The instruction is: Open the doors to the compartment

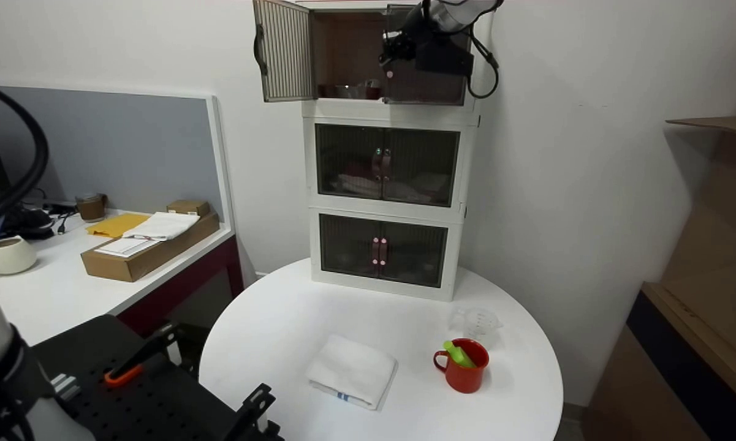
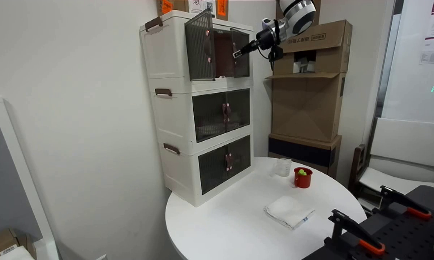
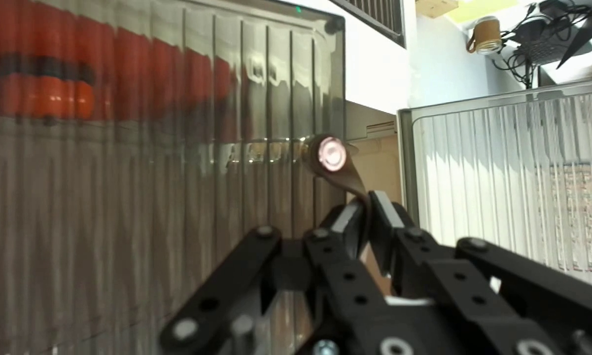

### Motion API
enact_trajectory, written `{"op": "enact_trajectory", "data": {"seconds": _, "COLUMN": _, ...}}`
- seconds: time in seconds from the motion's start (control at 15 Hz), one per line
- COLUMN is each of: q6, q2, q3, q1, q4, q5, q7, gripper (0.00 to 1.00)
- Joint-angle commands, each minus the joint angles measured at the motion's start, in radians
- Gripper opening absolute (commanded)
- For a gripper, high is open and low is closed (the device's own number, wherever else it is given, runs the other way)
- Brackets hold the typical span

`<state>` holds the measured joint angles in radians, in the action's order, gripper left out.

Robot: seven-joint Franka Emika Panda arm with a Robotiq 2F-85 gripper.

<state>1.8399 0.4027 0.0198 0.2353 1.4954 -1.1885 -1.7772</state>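
The compartment (image 1: 346, 52) is the cabinet's top tier; its reddish-brown inside also shows in an exterior view (image 2: 223, 54). One smoky door (image 1: 287, 52) is swung wide open; it shows too in an exterior view (image 2: 198, 54) and the wrist view (image 3: 488, 187). The second door (image 1: 426, 89) stands slightly ajar; it also shows in an exterior view (image 2: 243, 66) and fills the left of the wrist view (image 3: 177, 207). My gripper (image 3: 367, 209) is shut on this door's dark strap handle (image 3: 347, 177). The gripper shows in both exterior views (image 1: 386, 58) (image 2: 237, 54).
Cups or bowls (image 1: 360, 90) sit inside the compartment. Two lower tiers have shut doors (image 1: 386, 162) (image 1: 383, 251). The round table (image 1: 269, 343) holds a folded towel (image 1: 352, 370), a red mug (image 1: 466, 373) and a clear measuring cup (image 1: 481, 323). Cardboard boxes (image 2: 303, 108) stand beside the cabinet.
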Motion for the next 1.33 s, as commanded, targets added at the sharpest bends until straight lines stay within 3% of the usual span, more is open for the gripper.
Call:
{"op": "enact_trajectory", "data": {"seconds": 0.0, "q6": 0.014, "q2": -0.147, "q3": 0.005, "q1": -0.019, "q4": 0.202, "q5": -0.063, "q7": -0.048, "gripper": 0.26}}
{"op": "enact_trajectory", "data": {"seconds": 0.67, "q6": 0.259, "q2": -0.386, "q3": 0.043, "q1": -0.062, "q4": 0.395, "q5": -0.124, "q7": -0.039, "gripper": 0.99}}
{"op": "enact_trajectory", "data": {"seconds": 1.0, "q6": 0.450, "q2": -0.513, "q3": 0.028, "q1": -0.106, "q4": 0.417, "q5": -0.155, "q7": 0.078, "gripper": 1.00}}
{"op": "enact_trajectory", "data": {"seconds": 1.27, "q6": 0.629, "q2": -0.575, "q3": -0.024, "q1": -0.155, "q4": 0.379, "q5": 0.075, "q7": 0.353, "gripper": 1.00}}
